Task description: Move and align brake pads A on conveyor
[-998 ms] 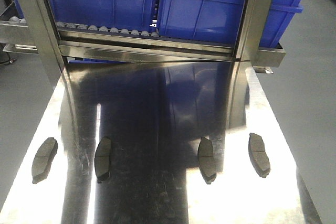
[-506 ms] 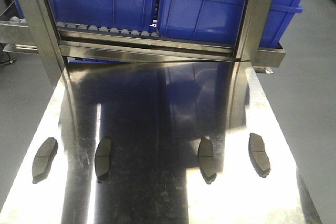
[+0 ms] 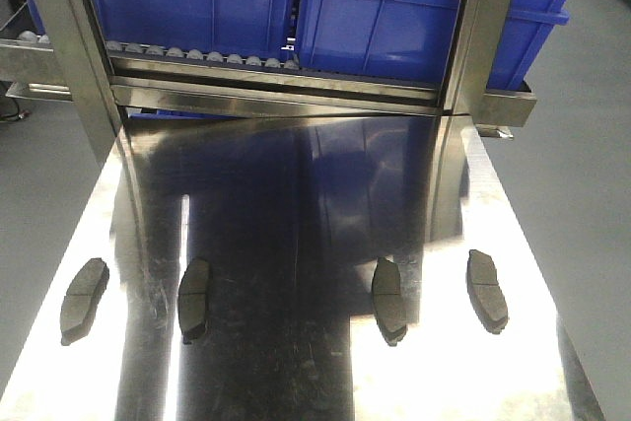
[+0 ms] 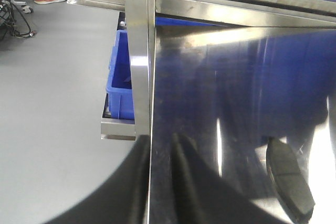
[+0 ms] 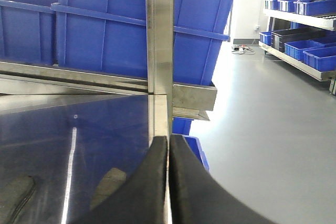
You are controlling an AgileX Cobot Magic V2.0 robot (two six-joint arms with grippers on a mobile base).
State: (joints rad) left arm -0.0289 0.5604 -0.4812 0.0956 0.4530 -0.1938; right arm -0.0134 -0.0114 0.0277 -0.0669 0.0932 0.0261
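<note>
Four brake pads A (image 3: 194,298) flat on the mirror-bright steel tabletop (image 3: 296,204), well short of the blue crates (image 3: 385,17) racked at its far end. Set in a loose row running crosswise to the crates' front, long sides pointing toward the crates, grey faces up, none touching: two left of the seam between the crates, two right of it, widest gap in the middle. Left pincer (image 4: 161,142) low at the tabletop's left edge, facing the crates, one pad (image 4: 289,179) near it; narrow, dark fingertips partly open, nothing between them. Right pincer (image 5: 168,139) at the tabletop's right edge, likewise facing the crates, fingers pressed together, holding nothing.
</note>
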